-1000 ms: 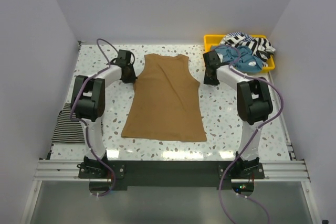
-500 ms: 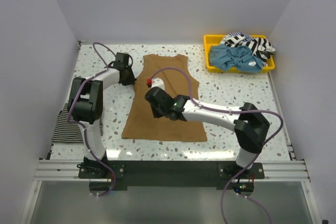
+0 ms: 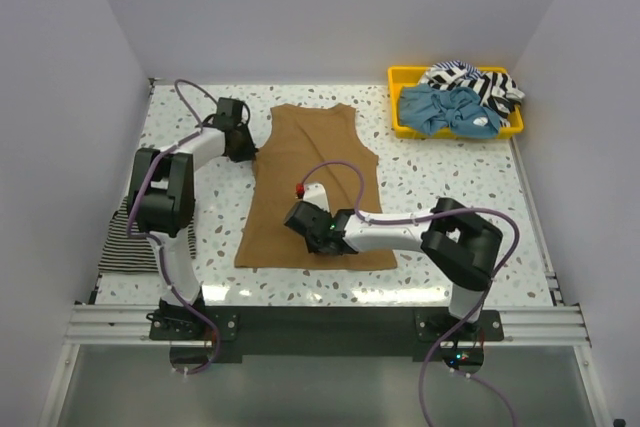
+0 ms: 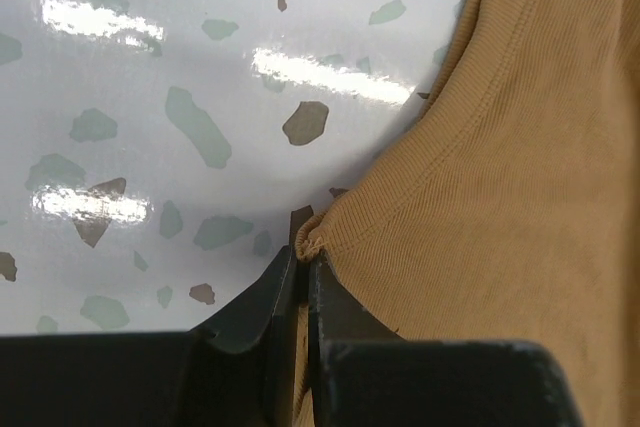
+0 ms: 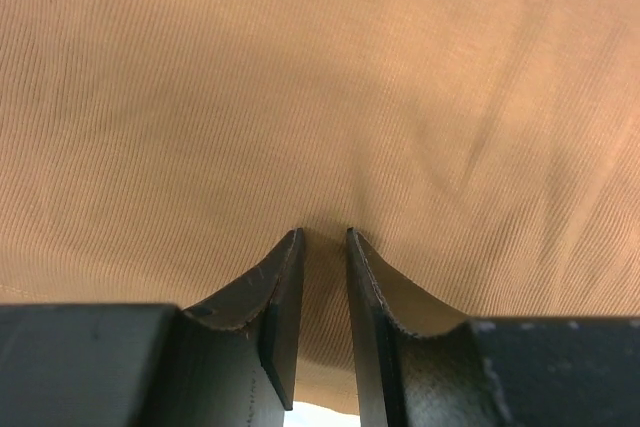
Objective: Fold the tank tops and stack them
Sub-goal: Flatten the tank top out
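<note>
One tan top (image 3: 315, 162): left gripper (image 4: 303, 259) pinches armhole; right gripper (image 5: 322, 239) at hem, grip unclear.

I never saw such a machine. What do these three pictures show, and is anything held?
Two white robot arms, each ending in a two-finger gripper. The wide picture looks down from above; the two close ones come from wrist cameras. On the speckled table lies a flat tan-brown cloth tank top. The left gripper is shut on its armhole edge. The right gripper is down near its bottom hem, fingers slightly apart; I cannot tell if it grips. A black-and-white striped top lies at the left edge. A yellow plastic tray, back right, holds a light blue top and a striped one.
</note>
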